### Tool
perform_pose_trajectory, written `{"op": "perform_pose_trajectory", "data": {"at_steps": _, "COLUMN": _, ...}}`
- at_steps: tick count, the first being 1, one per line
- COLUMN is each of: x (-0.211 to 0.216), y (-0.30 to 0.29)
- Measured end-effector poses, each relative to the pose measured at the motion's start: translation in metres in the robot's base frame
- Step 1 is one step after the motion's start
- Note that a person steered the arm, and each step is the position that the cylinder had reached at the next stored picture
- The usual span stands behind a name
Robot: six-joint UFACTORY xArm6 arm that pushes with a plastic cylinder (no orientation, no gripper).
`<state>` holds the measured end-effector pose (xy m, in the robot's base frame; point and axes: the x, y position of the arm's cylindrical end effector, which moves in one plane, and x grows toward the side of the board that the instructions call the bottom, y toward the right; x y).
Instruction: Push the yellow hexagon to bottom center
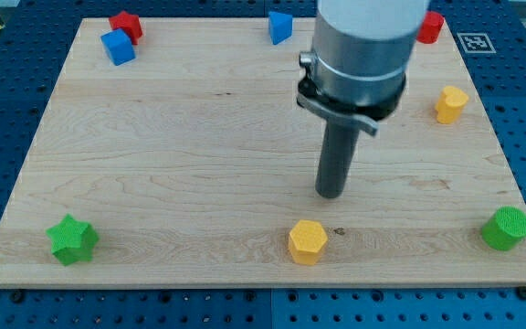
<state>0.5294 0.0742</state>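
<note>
A yellow hexagon block sits near the bottom edge of the wooden board, about at its centre. My tip is a little above and to the right of it, apart from it. A second yellow block, heart-shaped, sits at the view's right, upper part of the board.
A green star block is at the bottom left and a green round block at the bottom right. A red block and a blue block sit at the top left. A blue block is at the top centre and a red block at the top right.
</note>
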Motion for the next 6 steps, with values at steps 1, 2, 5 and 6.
{"op": "perform_pose_trajectory", "data": {"at_steps": 1, "x": 0.015, "y": 0.005}}
{"op": "perform_pose_trajectory", "data": {"at_steps": 2, "x": 0.038, "y": 0.027}}
{"op": "perform_pose_trajectory", "data": {"at_steps": 5, "x": 0.070, "y": -0.012}}
{"op": "perform_pose_trajectory", "data": {"at_steps": 6, "x": 0.056, "y": -0.012}}
